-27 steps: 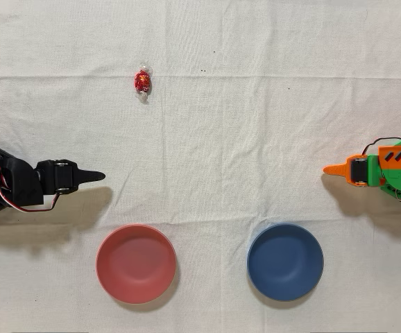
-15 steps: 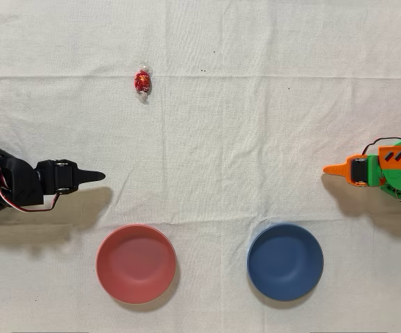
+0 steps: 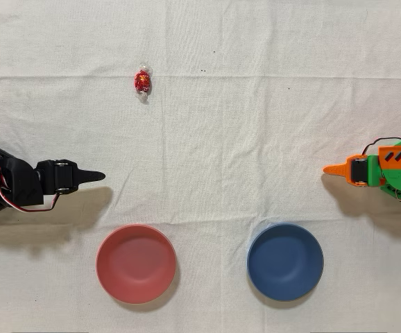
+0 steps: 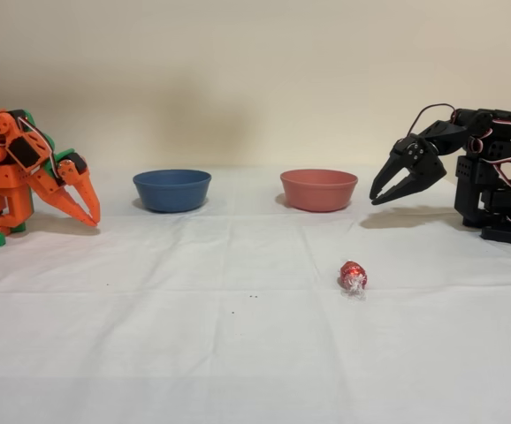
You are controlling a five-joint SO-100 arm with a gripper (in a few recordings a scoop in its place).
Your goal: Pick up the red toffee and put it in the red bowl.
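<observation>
The gripper (image 4: 381, 196) of the black arm (image 3: 10, 184) hangs above the cloth (image 3: 256, 125) with nothing between its fingers; in the fixed view the two fingers stand narrowly apart, tips pointing down and toward the bowls. Taking the red bowl (image 3: 136, 263) as landmark: in the overhead view the toffee (image 3: 142, 81) lies well apart from it, almost straight up the picture from it, alone on open cloth; the gripper sits between the two in height but off to the left of the bowl. In the fixed view the toffee (image 4: 353, 276) lies nearer the camera than the red bowl (image 4: 318, 189) and a little to its right. The pick has not begun. Judgement on the step in hand: the reach should carry the gripper over the toffee with the fingers opened wider first, then descend so the fingers close on the round foil body, not on the clear twisted ends, which would likely slip or tear. The candy is small and round and may roll if nudged by one finger alone, so the approach should be centred. Count: one toffee, one red bowl, one blue bowl (image 3: 285, 261) to the right of the red bowl in the overhead view, two arms, of which the orange arm (image 3: 381, 170) is idle.
</observation>
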